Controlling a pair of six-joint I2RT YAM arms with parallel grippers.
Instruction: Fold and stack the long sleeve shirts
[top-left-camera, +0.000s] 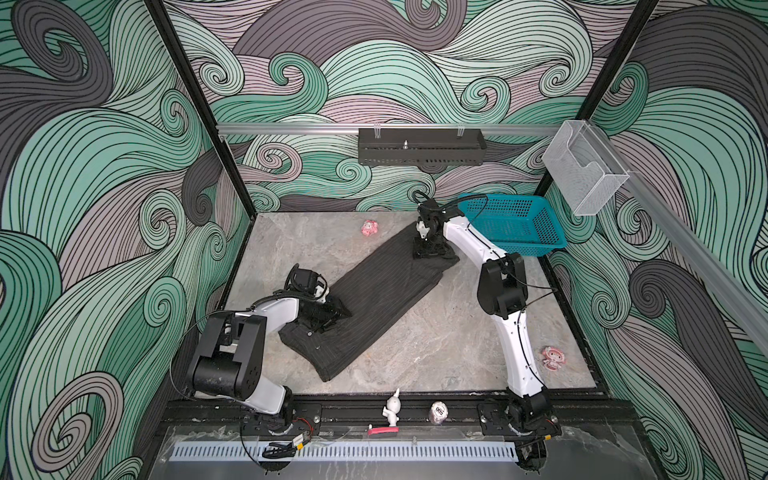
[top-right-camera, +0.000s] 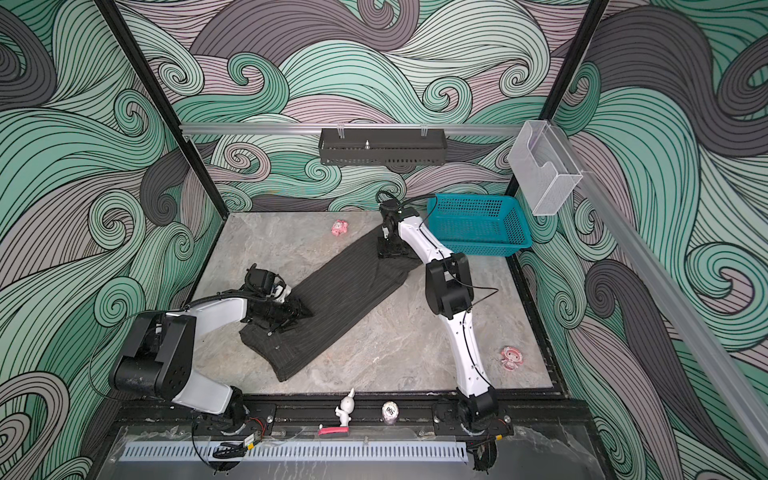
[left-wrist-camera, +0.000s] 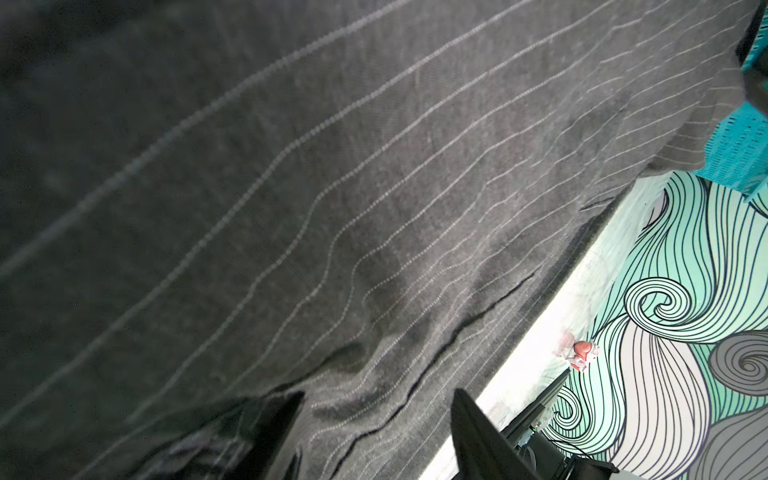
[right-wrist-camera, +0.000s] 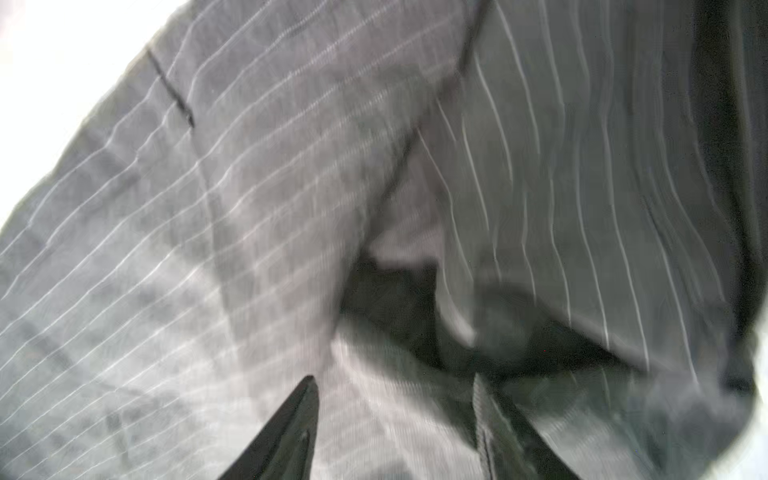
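Note:
One long sleeve shirt (top-left-camera: 374, 299) (top-right-camera: 332, 307), dark charcoal with thin pale pinstripes, lies folded into a long narrow strip running diagonally across the marble table (top-left-camera: 436, 332). My left gripper (top-left-camera: 340, 311) (top-right-camera: 303, 311) rests low on the strip's near-left end. In the left wrist view its jaws stand apart (left-wrist-camera: 378, 399) over wrinkled fabric (left-wrist-camera: 332, 208). My right gripper (top-left-camera: 428, 249) (top-right-camera: 390, 249) points down onto the far-right end, where the cloth bunches. In the right wrist view its jaws (right-wrist-camera: 395, 380) are spread with blurred cloth (right-wrist-camera: 249, 208) between them.
A teal mesh basket (top-left-camera: 515, 224) (top-right-camera: 478, 224) stands at the back right, close to the right arm. A pink toy (top-left-camera: 369, 227) lies near the back wall, and a second one (top-left-camera: 552, 357) sits at the right. A white rabbit figure (top-left-camera: 391, 409) and a small can (top-left-camera: 438, 411) stand on the front rail.

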